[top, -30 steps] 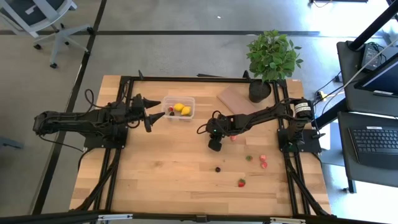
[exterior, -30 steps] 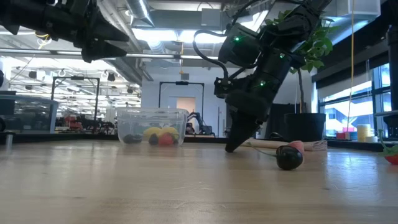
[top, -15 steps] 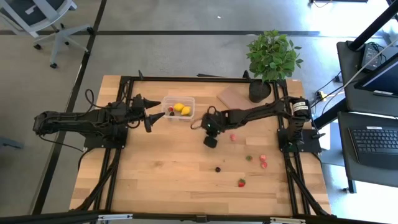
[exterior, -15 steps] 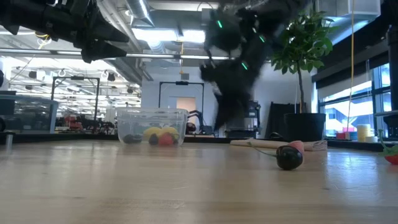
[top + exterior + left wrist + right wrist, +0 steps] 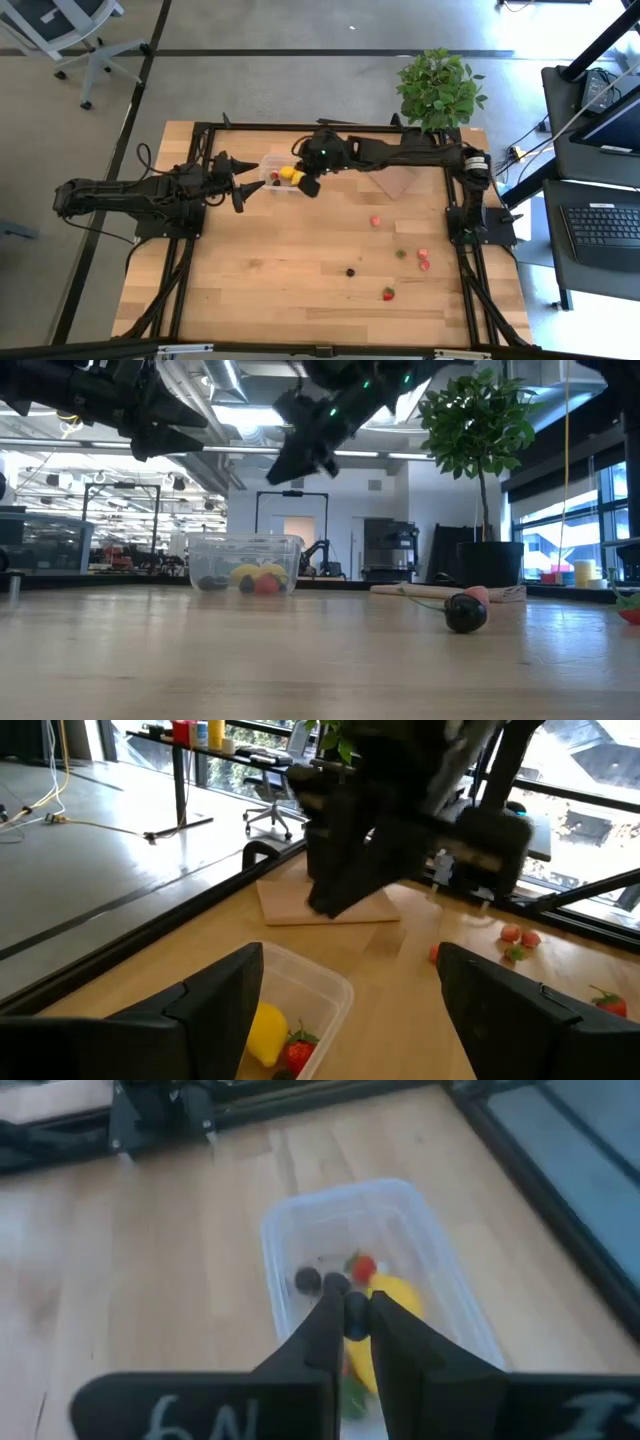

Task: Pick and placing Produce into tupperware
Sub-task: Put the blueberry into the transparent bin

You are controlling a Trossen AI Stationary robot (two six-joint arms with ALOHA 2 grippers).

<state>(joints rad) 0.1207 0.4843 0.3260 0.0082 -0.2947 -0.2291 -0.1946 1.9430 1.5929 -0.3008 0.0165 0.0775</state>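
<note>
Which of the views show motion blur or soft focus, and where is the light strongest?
Left wrist view: the right arm's gripper over the tupperware looks smeared. Right wrist view: the fingers and the produce below are soft. Low view: bright ceiling lights and windows backlight the dark arms. High view: even light, sharp.

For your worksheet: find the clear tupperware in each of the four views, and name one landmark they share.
High view: tupperware, upper middle, under the right gripper.
Low view: left of centre.
Left wrist view: bottom.
Right wrist view: centre.
Shared landmark: the yellow lemon-like piece inside.
</note>
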